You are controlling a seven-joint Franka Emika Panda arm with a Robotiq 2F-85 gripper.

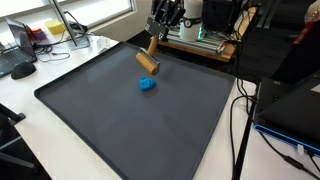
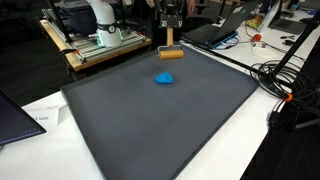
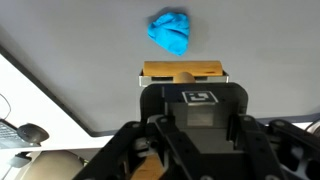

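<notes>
Wrist view first. Closest to lens: gripper (image 3: 185, 90) housing, black, filling the lower half, with a square black-and-white marker tag (image 3: 200, 98) on its face. Clamped fully down on the wooden tool (image 3: 183, 71). Only the wooden head, its metal frame and a bit of the handle visible, poking out just past the housing, head lying crosswise. Beyond the head, near top of frame: blue lump (image 3: 171, 32), crumpled, clear of the tool, with a narrow strip of dark mat (image 3: 70, 60) between. White table (image 3: 28, 98) at lower left, outside the mat edge.

Next, an exterior view looking diagonally across the mat (image 1: 150, 130). Gripper (image 1: 157, 38) above the far corner, pointing down, closed around the top of the handle. Wooden tool (image 1: 148, 60) tilted, handle up in the jaws, head low at the mat; contact with the mat not resolvable. Blue lump (image 1: 147, 85) on the mat, just camera-side of the head, not touching. Cables (image 1: 240, 125) off the mat's right edge, dark laptop (image 1: 290, 110) beyond.

Last, an exterior view with a wooden rack (image 2: 95, 45) behind the mat (image 2: 170, 130). Gripper (image 2: 169, 32) at the far corner, same tight grip on the handle. Tool (image 2: 170, 52) head crosswise by the far edge. Blue lump (image 2: 165, 78) near it, toward camera, apart. Cables (image 2: 285, 85) at right.
</notes>
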